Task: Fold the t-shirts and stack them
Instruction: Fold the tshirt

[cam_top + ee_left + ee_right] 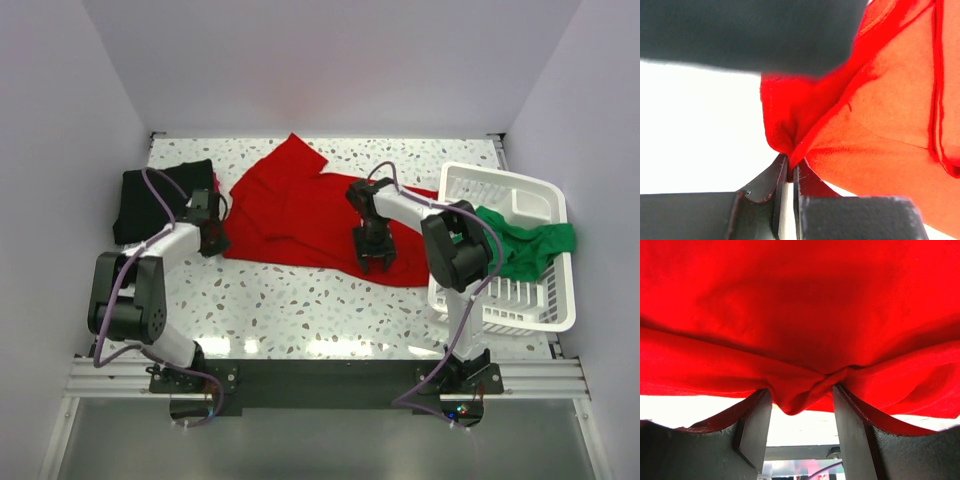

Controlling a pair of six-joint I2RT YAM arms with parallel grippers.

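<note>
The red t-shirt [300,215] lies spread across the middle of the table. My left gripper [213,240] is at its left corner. In the left wrist view its jaws are shut on a pinch of the red cloth [790,162]. My right gripper [375,262] is over the shirt's near edge. Its fingers [755,425] stand apart, with a bunched fold of the red hem [801,395] hanging between them. The black t-shirt [150,200] lies folded at the back left. The green t-shirt [525,245] is draped over the basket's rim.
The white slatted basket [510,300] stands at the right edge of the table, beside my right arm. White walls close in the table on three sides. A dark blurred shape [750,30] fills the top of the left wrist view.
</note>
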